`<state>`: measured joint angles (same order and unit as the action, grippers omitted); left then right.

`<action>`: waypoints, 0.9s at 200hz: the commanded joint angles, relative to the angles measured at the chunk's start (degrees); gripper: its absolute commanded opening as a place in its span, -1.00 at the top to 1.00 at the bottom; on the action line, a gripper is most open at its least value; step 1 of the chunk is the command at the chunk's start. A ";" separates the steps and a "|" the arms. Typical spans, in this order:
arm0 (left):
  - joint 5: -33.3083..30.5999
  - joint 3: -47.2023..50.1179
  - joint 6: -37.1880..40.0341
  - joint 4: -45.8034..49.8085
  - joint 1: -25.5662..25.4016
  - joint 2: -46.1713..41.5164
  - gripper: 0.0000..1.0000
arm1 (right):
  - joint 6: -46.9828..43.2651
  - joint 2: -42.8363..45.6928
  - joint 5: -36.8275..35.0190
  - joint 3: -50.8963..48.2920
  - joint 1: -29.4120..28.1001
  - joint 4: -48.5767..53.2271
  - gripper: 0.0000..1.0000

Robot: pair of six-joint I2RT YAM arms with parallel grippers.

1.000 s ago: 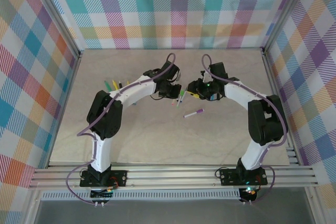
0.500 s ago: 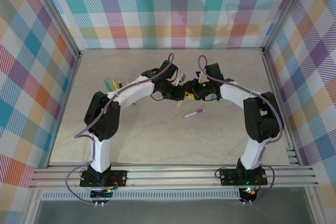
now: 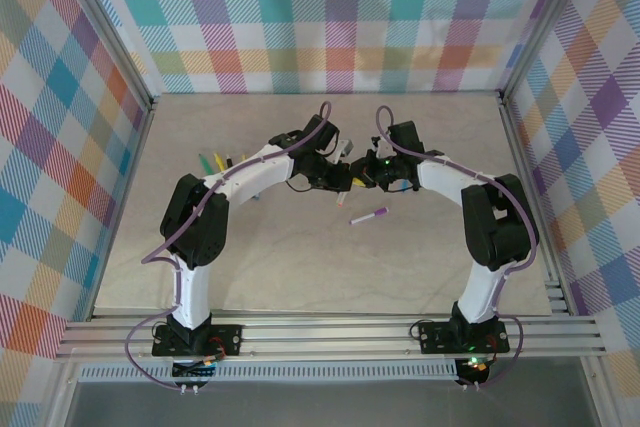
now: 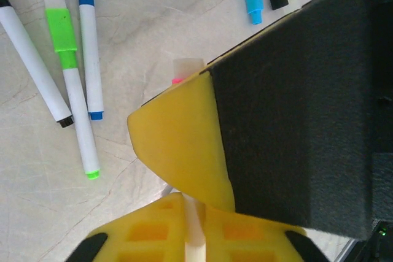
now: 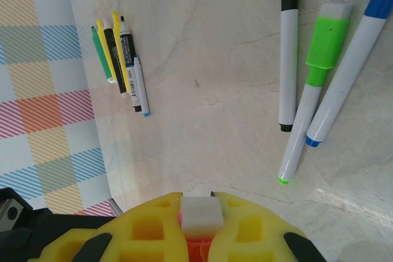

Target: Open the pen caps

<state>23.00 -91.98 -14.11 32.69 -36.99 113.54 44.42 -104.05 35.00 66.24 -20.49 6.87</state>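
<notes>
Left jaws clamp a white pen barrel (image 4: 193, 237); right jaws, meeting them tip to tip, grip its white-ended pink cap (image 5: 201, 213) above the tabletop (image 5: 233, 90).

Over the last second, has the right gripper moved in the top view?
Yes. The right gripper has shifted slightly left, closing on the left gripper, while the purple-capped pen nearer the arm bases has stayed put.
</notes>
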 commanded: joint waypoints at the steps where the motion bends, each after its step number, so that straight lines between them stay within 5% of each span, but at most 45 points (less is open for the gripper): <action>1: 0.54 0.82 -0.16 -0.86 -0.09 -1.23 0.68 | 0.73 -0.36 1.82 0.56 -1.00 -1.50 1.00; 126: -0.42 5.39 -0.66 -1.67 -1.24 -4.22 0.64 | 3.03 -1.42 1.40 1.79 -1.39 -2.81 1.00; 152: -0.02 5.76 -0.87 -1.84 -1.24 -4.10 1.00 | 2.95 -1.02 1.13 1.62 -1.39 -2.66 1.00; 180: 1.99 10.15 -2.65 -2.69 -2.35 -7.57 1.00 | 2.88 -1.57 -2.84 3.83 0.03 -0.03 1.00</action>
<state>22.50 -86.21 -15.35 30.15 -37.74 111.15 46.76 -104.33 35.11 66.52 -21.45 5.76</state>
